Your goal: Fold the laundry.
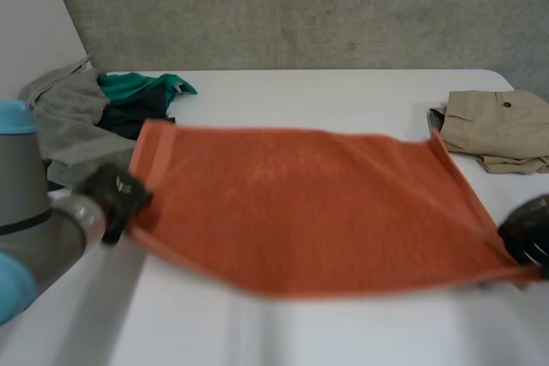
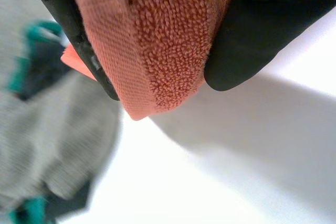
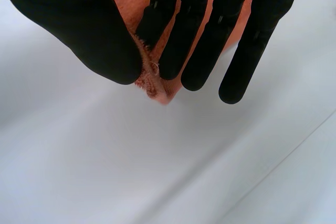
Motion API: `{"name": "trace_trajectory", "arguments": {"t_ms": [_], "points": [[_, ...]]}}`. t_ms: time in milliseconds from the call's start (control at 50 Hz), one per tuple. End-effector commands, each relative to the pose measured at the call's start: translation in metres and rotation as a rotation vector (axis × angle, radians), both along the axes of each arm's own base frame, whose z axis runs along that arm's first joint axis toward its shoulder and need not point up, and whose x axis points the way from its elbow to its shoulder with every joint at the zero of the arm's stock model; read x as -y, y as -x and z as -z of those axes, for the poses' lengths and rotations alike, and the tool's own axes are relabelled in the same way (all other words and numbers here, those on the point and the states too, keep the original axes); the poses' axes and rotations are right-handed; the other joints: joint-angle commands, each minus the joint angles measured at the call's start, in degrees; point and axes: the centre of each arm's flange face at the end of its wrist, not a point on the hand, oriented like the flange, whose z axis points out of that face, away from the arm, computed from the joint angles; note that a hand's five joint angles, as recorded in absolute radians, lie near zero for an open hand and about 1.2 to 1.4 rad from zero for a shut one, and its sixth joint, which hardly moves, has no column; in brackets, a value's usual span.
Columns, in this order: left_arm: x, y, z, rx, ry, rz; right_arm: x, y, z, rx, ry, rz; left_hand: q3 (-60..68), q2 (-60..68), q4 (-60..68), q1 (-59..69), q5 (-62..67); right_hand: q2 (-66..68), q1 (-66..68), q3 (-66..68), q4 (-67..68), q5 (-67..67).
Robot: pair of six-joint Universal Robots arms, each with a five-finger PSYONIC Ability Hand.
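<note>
- Towel (image 1: 300,203), orange, spans mid-frame over the white table (image 1: 343,92), long axis left to right.
- Left hand (image 1: 116,195) pinches its lower-left corner; right hand (image 1: 527,233) pinches the lower-right corner between thumb and straight fingers.
- Far edge lies straight ahead of both hands, so the fold probably goes toward frame top.

Head cam overlooks table (image 1: 300,92); wrist cams close-up on towel (image 1: 309,203) corners.
</note>
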Motion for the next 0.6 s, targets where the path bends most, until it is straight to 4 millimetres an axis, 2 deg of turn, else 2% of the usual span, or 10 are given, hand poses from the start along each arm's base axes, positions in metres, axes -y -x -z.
{"name": "trace_trajectory", "arguments": {"t_ms": [20,120,200,320,400,480,540,560,600], "points": [[-0.029,-0.010,-0.009,0.091,-0.107,0.085,-0.008,0.009,-0.008,-0.042,0.047,-0.078,11.4,11.3,11.4,14.7,12.9,12.5,15.1,11.9,11.3,12.1],[-0.001,0.002,-0.011,0.046,0.010,0.090,0.010,0.002,0.008,-0.009,0.107,-0.038,11.4,11.3,11.4,14.7,12.9,12.5,15.1,11.9,11.3,12.1],[0.044,0.014,-0.005,0.005,0.125,0.023,0.042,-0.006,0.019,0.054,0.269,0.041,11.4,11.3,11.4,14.7,12.9,12.5,15.1,11.9,11.3,12.1],[0.093,0.033,0.002,-0.057,0.240,-0.036,0.082,-0.017,0.031,0.160,0.492,0.114,11.4,11.3,11.4,14.7,12.9,12.5,15.1,11.9,11.3,12.1],[0.116,0.045,0.010,-0.082,0.273,-0.040,0.115,-0.027,0.042,0.213,0.659,0.116,11.4,11.3,11.4,14.7,12.9,12.5,15.1,11.9,11.3,12.1],[0.133,0.055,0.016,-0.091,0.307,-0.051,0.137,-0.033,0.051,0.229,0.763,0.104,11.4,11.3,11.4,14.7,12.9,12.5,15.1,11.9,11.3,12.1],[0.142,0.060,0.018,-0.098,0.331,-0.061,0.145,-0.038,0.059,0.233,0.795,0.104,11.4,11.3,11.4,14.7,12.9,12.5,15.1,11.9,11.3,12.1],[0.146,0.066,0.017,-0.111,0.349,-0.059,0.149,-0.042,0.066,0.235,0.805,0.105,11.4,11.3,11.4,14.7,12.9,10.6,13.2,10.0,9.5,10.3],[0.150,0.071,0.017,-0.123,0.363,-0.055,0.150,-0.048,0.072,0.236,0.806,0.100,-3.2,-3.3,-3.2,0.2,-1.7,-18.9,-16.2,-19.4,-20.0,-19.2]]}}
